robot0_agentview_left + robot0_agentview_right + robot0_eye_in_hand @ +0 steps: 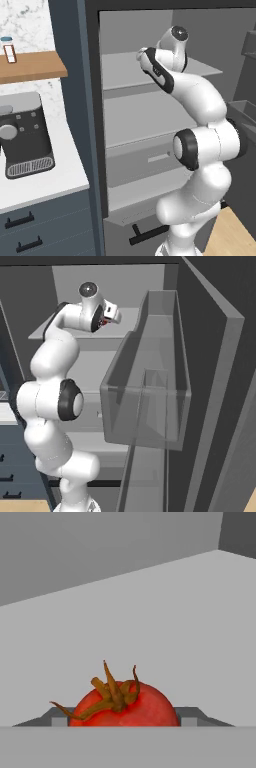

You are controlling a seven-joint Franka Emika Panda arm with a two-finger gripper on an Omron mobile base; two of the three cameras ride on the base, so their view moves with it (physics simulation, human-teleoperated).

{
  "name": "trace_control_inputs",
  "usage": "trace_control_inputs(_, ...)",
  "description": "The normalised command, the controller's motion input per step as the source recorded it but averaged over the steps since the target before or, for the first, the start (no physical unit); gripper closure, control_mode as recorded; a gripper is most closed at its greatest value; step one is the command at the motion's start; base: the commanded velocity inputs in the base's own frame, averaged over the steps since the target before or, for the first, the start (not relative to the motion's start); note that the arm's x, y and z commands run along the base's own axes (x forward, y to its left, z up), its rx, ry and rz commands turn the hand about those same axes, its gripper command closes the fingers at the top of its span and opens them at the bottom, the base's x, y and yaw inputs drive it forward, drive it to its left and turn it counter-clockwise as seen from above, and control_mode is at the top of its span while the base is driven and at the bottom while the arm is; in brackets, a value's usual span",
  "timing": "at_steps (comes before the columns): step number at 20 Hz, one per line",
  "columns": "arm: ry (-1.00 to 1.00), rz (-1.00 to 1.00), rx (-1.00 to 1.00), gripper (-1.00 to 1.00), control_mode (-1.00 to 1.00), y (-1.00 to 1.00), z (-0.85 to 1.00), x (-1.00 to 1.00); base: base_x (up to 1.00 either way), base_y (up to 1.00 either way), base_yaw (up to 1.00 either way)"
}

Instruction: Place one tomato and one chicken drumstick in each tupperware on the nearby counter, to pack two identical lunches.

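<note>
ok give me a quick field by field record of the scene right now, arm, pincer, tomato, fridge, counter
arm: reaches up into the open fridge, hand over an upper shelf
pincer: closed on the tomato, one tip showing on each side
tomato: red, brown dried stem facing the camera, between the tips above the grey shelf
door bin: translucent grey, on the open fridge door to the right
counter: white, left of the fridge, carrying a dark coffee machine
wall shelf: wooden, small jar on it
</note>
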Motion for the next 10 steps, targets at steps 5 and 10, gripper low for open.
trace_control_inputs(5,-0.03,0.00,0.00,1.00,-1.00,-0.28,0.00,-1.00,0.00,0.00,0.00)
trace_control_inputs(10,0.00,0.00,0.00,1.00,-1.00,-0.18,0.00,-1.00,0.00,0.00,0.00)
